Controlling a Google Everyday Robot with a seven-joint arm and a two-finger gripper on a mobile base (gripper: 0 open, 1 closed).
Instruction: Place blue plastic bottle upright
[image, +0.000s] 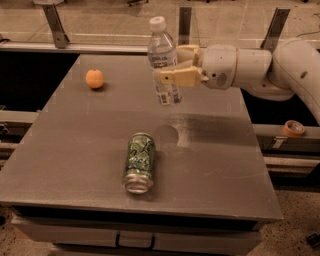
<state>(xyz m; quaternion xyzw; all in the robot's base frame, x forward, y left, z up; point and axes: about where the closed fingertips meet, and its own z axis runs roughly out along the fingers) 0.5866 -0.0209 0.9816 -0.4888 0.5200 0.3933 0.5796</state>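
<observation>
The blue plastic bottle (162, 55), clear with a white cap and white label, is held nearly upright, cap up, above the back middle of the grey table (100, 150). Its base hangs a little above the tabletop. My gripper (175, 67) comes in from the right and is shut on the bottle's middle, with one tan finger (177, 77) across its front. The white arm (250, 65) stretches off to the right.
A green drink can (138, 162) lies on its side at the table's front middle. A small orange ball (94, 78) sits at the back left. A roll of tape (293, 128) rests on the rail at the right. Metal posts stand behind the table.
</observation>
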